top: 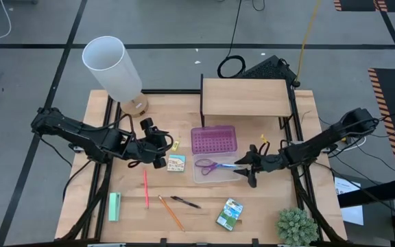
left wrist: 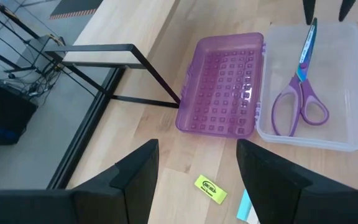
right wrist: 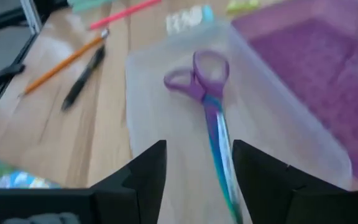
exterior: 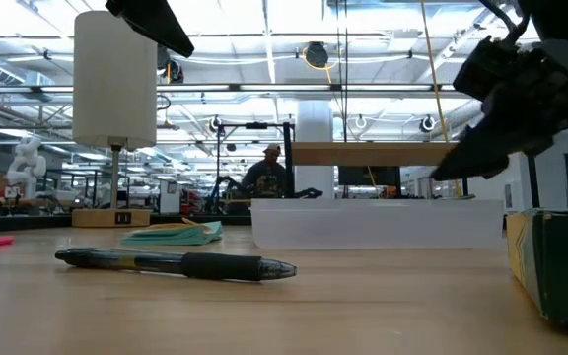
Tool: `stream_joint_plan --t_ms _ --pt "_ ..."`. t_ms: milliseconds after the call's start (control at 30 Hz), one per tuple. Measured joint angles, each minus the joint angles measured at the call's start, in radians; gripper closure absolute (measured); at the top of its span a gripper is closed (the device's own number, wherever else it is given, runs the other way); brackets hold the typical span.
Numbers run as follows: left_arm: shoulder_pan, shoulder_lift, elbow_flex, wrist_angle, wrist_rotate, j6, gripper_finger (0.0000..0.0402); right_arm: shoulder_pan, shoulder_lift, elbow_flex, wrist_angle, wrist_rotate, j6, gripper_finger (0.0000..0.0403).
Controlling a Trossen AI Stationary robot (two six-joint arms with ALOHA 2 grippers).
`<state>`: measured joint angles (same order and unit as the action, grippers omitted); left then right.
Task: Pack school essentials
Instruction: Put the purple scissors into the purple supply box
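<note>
Purple-handled scissors (top: 213,165) lay flat inside the clear case (top: 219,175), blades pointing toward the right hand (top: 250,167), loops at the far end from it. Right hand hovered just at the blade tips with fingers spread and nothing between them; the right wrist view showed the blades running between its two fingers (right wrist: 135,177). Scissors judged light and rigid; blades thin and slick, so a pinch across the pivot or the plastic loops should hold better than the steel. Case wall is low, thin plastic and will likely slide if bumped. Purple lid (top: 214,139) lay open just beyond the case. Left hand (top: 158,152) was open and empty, hanging above the counter (top: 266,206) beside the tiny yellow piece (top: 176,145) and the small colourful square pack (top: 176,163); the yellow piece sat just ahead of its fingers in the left wrist view. The yellow piece is small and flat, hard to pinch off wood; the pack is a light card, best taken by its edges. Nearer the counter's front edge from the left hand: red pencil (top: 145,189), orange pencil (top: 171,213), black pen (top: 185,202), all thin, round and prone to roll, so grip mid-shaft. Green-yellow crayon box (top: 230,213) lay toward the front from the right hand, a light carton to grip across its narrow sides. Both arms reached in from the counter's sides, the left hand high, the right low and slanting down.
</note>
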<state>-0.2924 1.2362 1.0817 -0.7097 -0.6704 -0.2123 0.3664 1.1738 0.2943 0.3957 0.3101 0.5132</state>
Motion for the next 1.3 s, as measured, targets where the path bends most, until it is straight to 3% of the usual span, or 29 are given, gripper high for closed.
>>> stream_joint_plan --t_ms 200,433,767,1033,1300 --pt "0.0 0.0 0.0 0.006 0.0 0.004 0.0181 0.002 -0.161 0.0 -0.264 -0.025 0.106 0.0272" --pt "0.0 0.0 0.0 0.007 0.0 0.005 0.0181 0.002 -0.196 0.0 -0.363 -0.028 0.115 0.0327" --pt "0.0 0.0 0.0 0.011 0.0 0.008 0.0181 0.002 -0.105 0.0 -0.302 -0.023 0.072 0.0398" --pt "0.0 0.0 0.0 0.012 0.0 0.007 0.0181 0.002 -0.092 0.0 -0.201 -0.027 0.004 0.0402" --pt "0.0 0.0 0.0 0.013 -0.001 0.008 0.0181 0.0 -0.091 0.014 -0.179 -0.026 0.068 0.0402"
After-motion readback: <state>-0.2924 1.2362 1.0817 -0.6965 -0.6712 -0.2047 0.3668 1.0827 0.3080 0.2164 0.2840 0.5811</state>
